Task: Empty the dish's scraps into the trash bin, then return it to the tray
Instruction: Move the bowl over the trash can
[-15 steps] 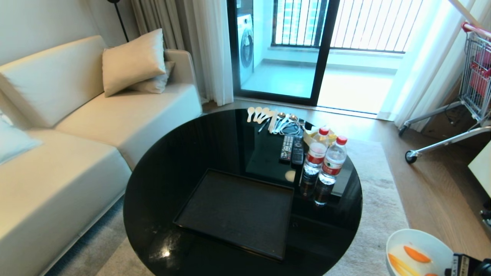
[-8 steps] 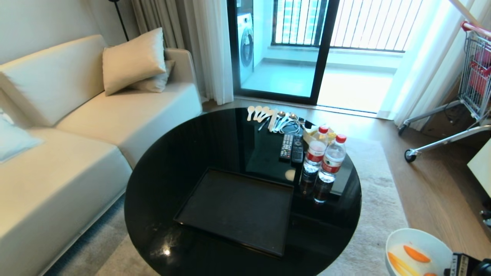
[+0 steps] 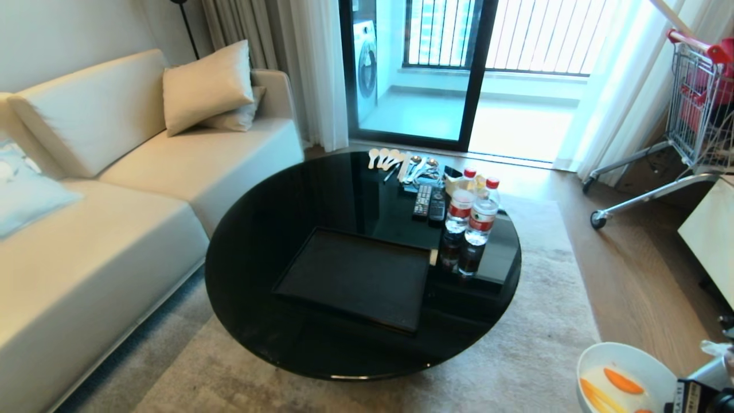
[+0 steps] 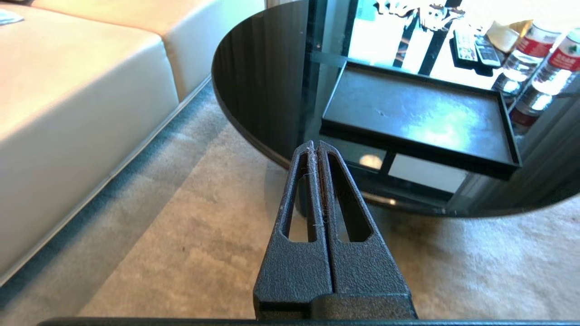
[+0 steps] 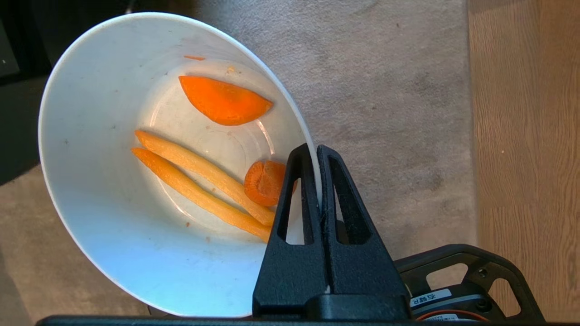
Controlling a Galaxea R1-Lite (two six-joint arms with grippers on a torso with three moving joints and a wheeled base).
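Off the table's [image 3: 241, 269] right edge, the right gripper [image 5: 316, 156] is pinching the dish [image 5: 104, 190], scraps [image 5: 224, 100] undumped, tray [image 3: 355, 275] waiting.

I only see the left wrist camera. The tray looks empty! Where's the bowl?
Observer: The right gripper holds the bowl over the rug, to the right of the table.
Operator: Is there food inside?
Observer: Yes, the scraps: two orange chunks and two yellow strips.
Operator: How is it holding the bowl?
Observer: Its fingers pinch the rim, one inside and one outside.
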